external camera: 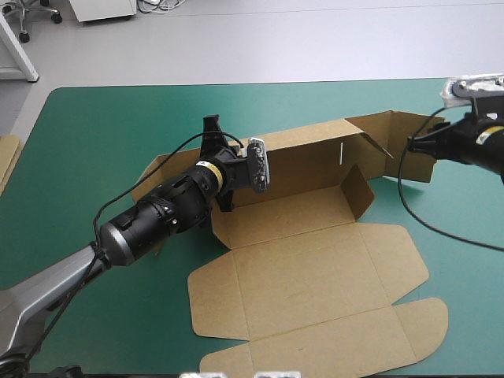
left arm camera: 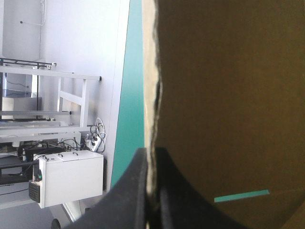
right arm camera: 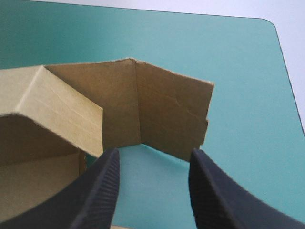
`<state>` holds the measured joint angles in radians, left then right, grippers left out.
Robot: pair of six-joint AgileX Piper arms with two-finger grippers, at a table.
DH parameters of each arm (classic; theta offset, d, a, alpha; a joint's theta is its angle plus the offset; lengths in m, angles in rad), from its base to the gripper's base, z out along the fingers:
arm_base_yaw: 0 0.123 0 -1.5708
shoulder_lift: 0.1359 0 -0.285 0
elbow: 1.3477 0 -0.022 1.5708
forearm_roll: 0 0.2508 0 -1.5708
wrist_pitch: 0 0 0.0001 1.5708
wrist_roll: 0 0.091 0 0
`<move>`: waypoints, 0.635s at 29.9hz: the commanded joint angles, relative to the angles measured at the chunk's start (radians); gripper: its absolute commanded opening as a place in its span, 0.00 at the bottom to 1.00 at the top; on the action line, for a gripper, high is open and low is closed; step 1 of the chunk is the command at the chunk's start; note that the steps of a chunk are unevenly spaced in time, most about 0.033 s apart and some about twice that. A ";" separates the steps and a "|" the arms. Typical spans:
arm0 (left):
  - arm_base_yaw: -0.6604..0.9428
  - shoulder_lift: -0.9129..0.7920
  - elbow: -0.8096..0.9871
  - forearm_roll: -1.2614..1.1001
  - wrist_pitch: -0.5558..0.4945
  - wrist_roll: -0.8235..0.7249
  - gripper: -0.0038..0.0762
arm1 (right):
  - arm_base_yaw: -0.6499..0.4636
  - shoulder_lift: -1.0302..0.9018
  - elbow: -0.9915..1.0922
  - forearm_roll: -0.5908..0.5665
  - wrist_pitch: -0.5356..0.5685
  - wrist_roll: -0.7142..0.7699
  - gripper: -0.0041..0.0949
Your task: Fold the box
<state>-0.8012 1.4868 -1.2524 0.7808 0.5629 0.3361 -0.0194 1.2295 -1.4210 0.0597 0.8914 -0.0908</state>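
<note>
The brown box [external camera: 315, 276] lies mid-table with its lid panel and front flaps flat toward the near edge. Its back wall [external camera: 311, 150] stands raised, and a short side flap [external camera: 358, 193] is up at the right. My left gripper [external camera: 214, 146] is at the back wall's left end; in the left wrist view, my left gripper [left arm camera: 151, 191] is shut on the board's edge [left arm camera: 151, 95]. My right gripper [external camera: 416, 145] is open at the back wall's right end. In its own view, my right gripper [right arm camera: 153, 155] has the bent end flap [right arm camera: 167, 114] just ahead of it, untouched.
An edge of more brown board [external camera: 6, 157] shows at the table's left edge. Bare teal-green cover [external camera: 102, 134] lies left of the box and behind it. The table's rounded far right corner [right arm camera: 267, 24] is beyond the end flap.
</note>
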 commanded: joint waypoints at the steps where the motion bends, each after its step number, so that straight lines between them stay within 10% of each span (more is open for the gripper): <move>1: -0.008 -0.039 -0.025 0.047 -0.048 -0.074 0.03 | -0.011 0.090 -0.159 0.046 -0.018 -0.038 0.34; 5: -0.008 -0.039 -0.025 0.059 -0.062 -0.074 0.03 | -0.011 0.211 -0.301 0.058 -0.012 -0.073 0.04; 19: -0.008 -0.039 -0.007 0.154 -0.093 -0.061 0.04 | -0.101 0.626 -0.709 0.282 0.100 -0.158 0.02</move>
<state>-0.8015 1.4868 -1.2321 0.8673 0.5328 0.2797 -0.0805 1.8431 -2.0506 0.2425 0.9988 -0.2093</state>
